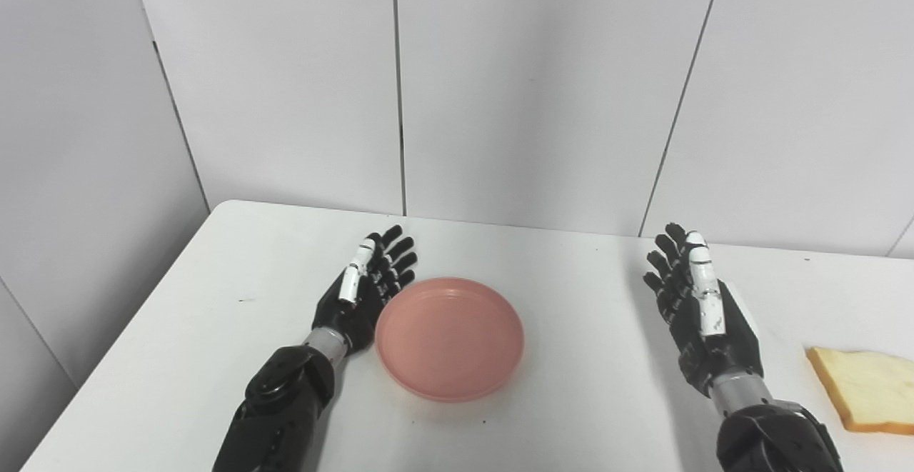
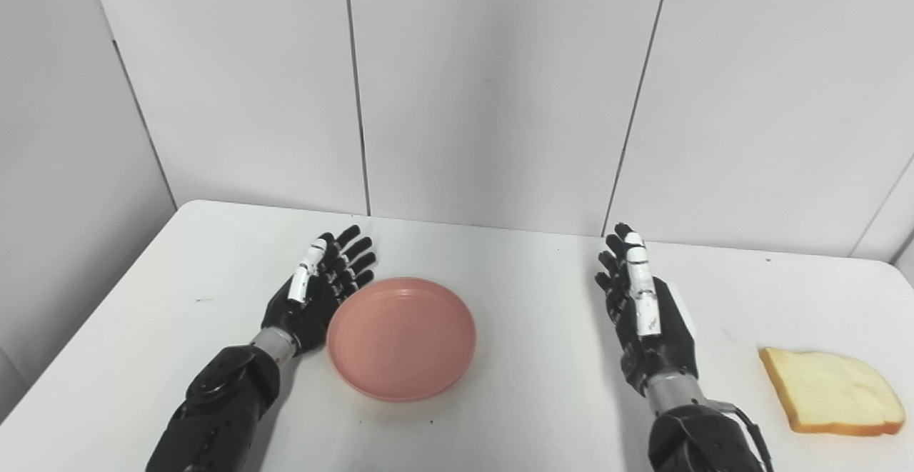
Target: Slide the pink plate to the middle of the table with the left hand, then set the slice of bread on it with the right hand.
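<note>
A round pink plate point(image 1: 450, 338) lies on the white table point(image 1: 214, 300), a little left of the middle. My left hand point(image 1: 368, 286) is open and empty, fingers stretched out, set against the plate's left rim. A slice of bread point(image 2: 832, 390) lies flat at the right of the table, near the front. My right hand point(image 1: 703, 315) is open and empty, fingers stretched forward, between the plate and the bread, touching neither.
A grey panelled wall point(image 1: 500, 86) stands right behind the table's far edge. The table's left edge runs diagonally at the left of both views. Bare table lies between the plate and my right hand.
</note>
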Available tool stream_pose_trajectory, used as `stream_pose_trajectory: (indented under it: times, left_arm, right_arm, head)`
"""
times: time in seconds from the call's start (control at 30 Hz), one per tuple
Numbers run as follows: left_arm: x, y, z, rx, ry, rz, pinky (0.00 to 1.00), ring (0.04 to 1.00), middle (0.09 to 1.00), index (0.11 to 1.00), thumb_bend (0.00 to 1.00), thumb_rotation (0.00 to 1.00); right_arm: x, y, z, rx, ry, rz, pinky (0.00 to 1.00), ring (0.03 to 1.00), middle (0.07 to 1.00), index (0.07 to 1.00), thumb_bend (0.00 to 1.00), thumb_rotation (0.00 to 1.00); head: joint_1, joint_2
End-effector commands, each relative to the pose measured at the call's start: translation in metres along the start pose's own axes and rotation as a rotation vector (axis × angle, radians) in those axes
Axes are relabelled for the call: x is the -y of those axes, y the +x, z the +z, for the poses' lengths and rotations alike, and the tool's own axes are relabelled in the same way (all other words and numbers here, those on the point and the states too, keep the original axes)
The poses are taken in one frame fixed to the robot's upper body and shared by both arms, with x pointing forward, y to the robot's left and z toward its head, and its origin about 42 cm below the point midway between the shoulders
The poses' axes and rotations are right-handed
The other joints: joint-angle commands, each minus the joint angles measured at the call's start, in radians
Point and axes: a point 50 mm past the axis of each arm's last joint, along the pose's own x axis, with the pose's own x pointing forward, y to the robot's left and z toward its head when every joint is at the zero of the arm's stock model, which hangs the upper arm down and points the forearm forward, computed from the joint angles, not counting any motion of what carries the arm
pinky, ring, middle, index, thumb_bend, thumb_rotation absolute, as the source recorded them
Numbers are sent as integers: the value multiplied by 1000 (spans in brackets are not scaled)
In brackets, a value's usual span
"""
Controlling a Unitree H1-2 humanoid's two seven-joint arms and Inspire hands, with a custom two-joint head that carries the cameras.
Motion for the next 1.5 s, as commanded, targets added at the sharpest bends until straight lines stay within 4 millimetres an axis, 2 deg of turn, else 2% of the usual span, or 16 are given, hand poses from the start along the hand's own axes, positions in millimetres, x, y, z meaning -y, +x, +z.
stream_pose_trajectory:
  times: [0.0, 0.2, 0.33, 0.5, 0.63, 0.93, 1.2, 1.33, 1.47]
  left_arm:
    - [13, 3, 8, 1, 30, -40, 998, 977, 967, 950, 323, 1000]
    - [39, 0, 5, -21, 28, -123, 992, 971, 969, 952, 316, 1000]
    - [50, -4, 2, -31, 20, -160, 985, 973, 968, 956, 320, 1000]
    - [62, -6, -2, -37, -9, -181, 977, 968, 964, 951, 318, 1000]
    - [63, -10, 4, -28, -16, -173, 982, 977, 973, 958, 333, 1000]
    - [64, -19, 40, 89, -16, -114, 986, 976, 974, 968, 360, 1000]
    - [61, -23, 48, 142, 39, -89, 990, 972, 975, 967, 377, 1000]
    - [61, -27, 53, 154, 58, -96, 976, 970, 972, 964, 384, 1000]
    - [63, -36, 60, 203, 146, -54, 962, 952, 956, 946, 379, 1000]
  right_arm:
    - [-11, 4, 19, 77, -5, 35, 1000, 1000, 1000, 1000, 275, 1000]
    - [-17, 4, 19, 68, -6, 29, 1000, 1000, 1000, 1000, 301, 1000]
    - [-22, 4, 21, 74, -8, 29, 1000, 1000, 1000, 1000, 299, 1000]
    - [-27, 3, 23, 80, -27, 31, 1000, 1000, 1000, 1000, 308, 1000]
    - [-30, 1, 25, 89, -17, 31, 1000, 1000, 1000, 1000, 304, 1000]
    - [-35, -1, 28, 102, -46, 24, 1000, 1000, 1000, 1000, 303, 1000]
    - [-36, -2, 30, 110, -80, 22, 1000, 1000, 1000, 1000, 306, 1000]
    - [-36, -1, 33, 123, -156, 14, 1000, 1000, 1000, 1000, 300, 1000]
    - [-32, 1, 38, 159, -203, -5, 1000, 1000, 1000, 1000, 315, 1000]
  head:
    - [-22, 10]
    - [-41, 34]
    - [-76, 51]
    - [-70, 63]
    - [-71, 72]
    - [-83, 79]
    - [-96, 85]
    - [-108, 83]
    - [-134, 77]
